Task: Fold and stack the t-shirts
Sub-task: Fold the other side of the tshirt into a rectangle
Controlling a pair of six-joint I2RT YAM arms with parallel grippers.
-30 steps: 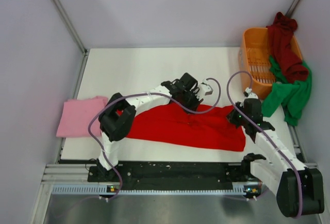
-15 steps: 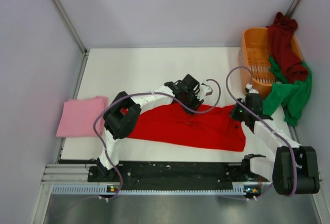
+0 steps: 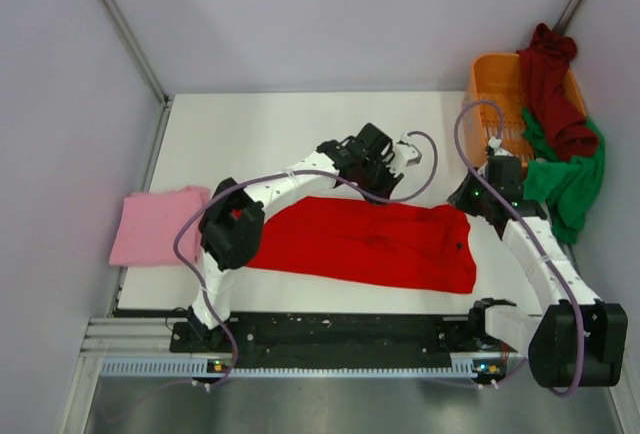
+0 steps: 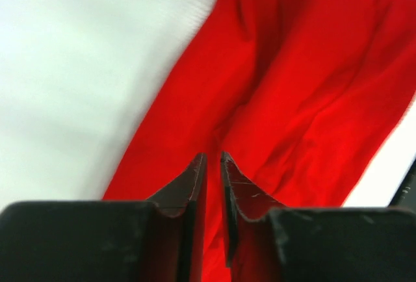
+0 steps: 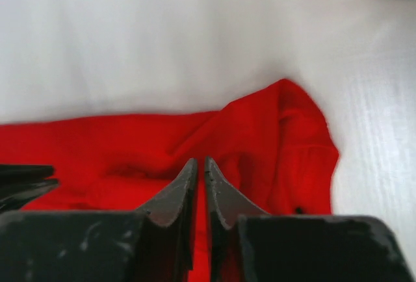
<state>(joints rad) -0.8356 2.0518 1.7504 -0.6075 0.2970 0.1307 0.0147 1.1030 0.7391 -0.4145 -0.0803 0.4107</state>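
Red cloth, 1 item, top external view: red t-shirt (image 3: 370, 244) lies spread in a long band across the near half of the white table (image 3: 300, 129), its right end broader, with a small dark mark near the right edge.
- Pink t-shirt (image 3: 155, 226): folded, flat, at the table's left edge, close to the red one's left end.
- Orange slotted basket (image 3: 488, 104): far right corner. A maroon t-shirt (image 3: 550, 79) hangs over its far rim; a green t-shirt (image 3: 565, 184) spills from its near side down onto the table.
- Left gripper (image 3: 378, 179): above the far edge of the red t-shirt, near its middle, arm reaching forward and to the right.
- Right gripper (image 3: 470, 199): at the far right corner of the red t-shirt, just beside the green one.

Left wrist view:
- Left gripper (image 4: 212, 158): 2 dark fingers (image 4: 185, 194) stand a narrow slit apart with nothing between them.
- Red t-shirt (image 4: 292, 87): fills the right and centre below the fingers, creased lengthwise; its edge runs diagonally against the bare table (image 4: 84, 67).

Right wrist view:
- Right gripper (image 5: 200, 162): 2 fingers (image 5: 172, 201) parted by a thin gap, holding nothing, tips over the cloth.
- Red t-shirt (image 5: 260, 139): a rumpled corner rises to a rounded peak right of the fingertips, the rest running off to the left; the small dark mark shows low on the right.
- Table (image 5: 162, 35): white, beyond and beside the cloth. A blurred orange patch sits in the top right corner; what it is cannot be told here.
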